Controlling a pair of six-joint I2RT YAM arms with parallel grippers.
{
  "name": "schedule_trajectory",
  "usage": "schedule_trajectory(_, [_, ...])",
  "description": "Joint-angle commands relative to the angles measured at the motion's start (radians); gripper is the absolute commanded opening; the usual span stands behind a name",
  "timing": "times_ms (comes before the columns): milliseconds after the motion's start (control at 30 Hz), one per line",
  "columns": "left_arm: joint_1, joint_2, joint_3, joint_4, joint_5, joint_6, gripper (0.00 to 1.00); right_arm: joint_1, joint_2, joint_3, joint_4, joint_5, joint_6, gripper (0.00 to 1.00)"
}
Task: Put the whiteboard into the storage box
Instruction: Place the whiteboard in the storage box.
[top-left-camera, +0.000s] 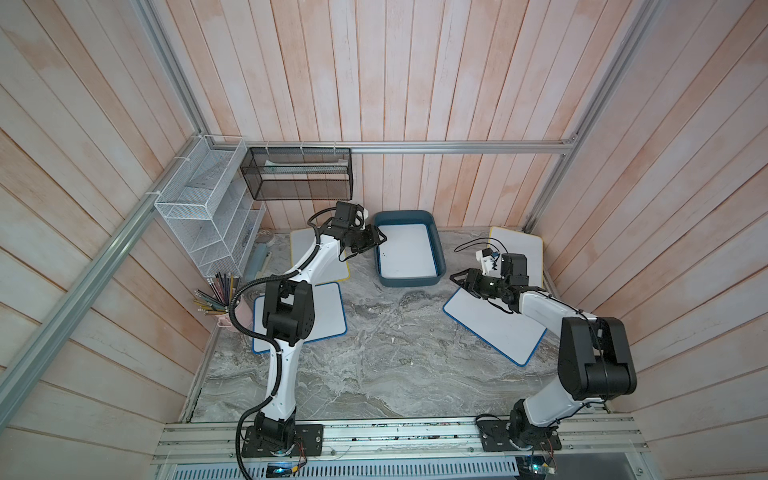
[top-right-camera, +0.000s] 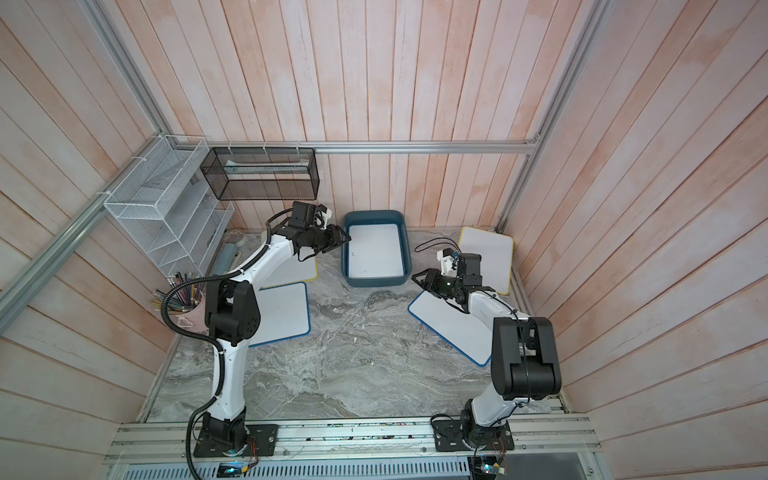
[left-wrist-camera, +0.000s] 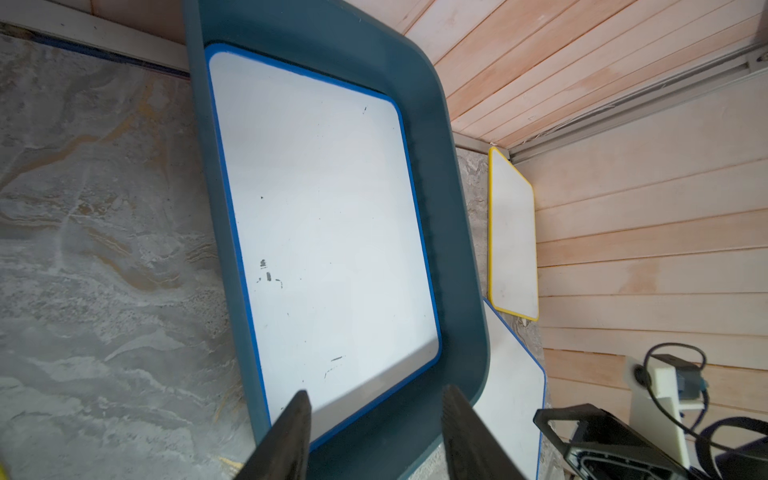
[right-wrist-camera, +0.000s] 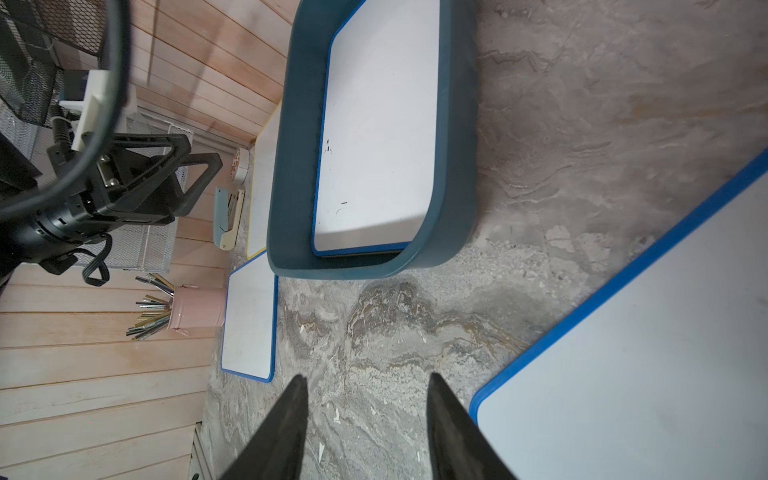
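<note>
Left end effector sits closest to its wrist lens: black fingers spread, nothing between them, released. It hovers over the rim of the dark teal plastic storage box on the left arm's side.

White rectangular whiteboard with blue edging lies flat on the box floor, fully inside the walls, with a few small dark marks on its face. Box stands at the back middle of the grey marble-pattern table, close to the plank wall.

Right end effector: fingers apart, empty, above the table by the corner of a second blue-edged whiteboard. That board lies flat on the right side, apart from the box.

Further out:
- yellow-edged whiteboard by the right wall
- another yellow-edged board and a third blue-edged board on the left, both partly hidden by the left arm
- pink cup of pencils
- white wire rack and black mesh basket on the walls
</note>
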Motion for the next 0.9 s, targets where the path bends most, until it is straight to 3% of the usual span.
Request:
schedule_trajectory(0, [0.011,-0.057,-0.085,0.073,-0.026,0.009,0.53,0.029,0.035,0.008,-0.013,0.015,-0.015,0.47])
schedule_trajectory(333, [0.048,-0.245,-0.410,0.207,-0.065,0.000,0.53,0.113,0.085,0.081,-0.131,0.140,-0.108,0.47])
schedule_trajectory(500, [0.100,-0.318,-0.517,0.191,-0.088,0.014,0.53,0.170,0.093,0.105,-0.147,0.206,-0.131,0.47])
schedule_trajectory(867, [0.223,-0.461,-0.738,0.098,-0.283,0.044,0.53,0.233,0.078,0.113,-0.099,0.266,-0.124,0.47])
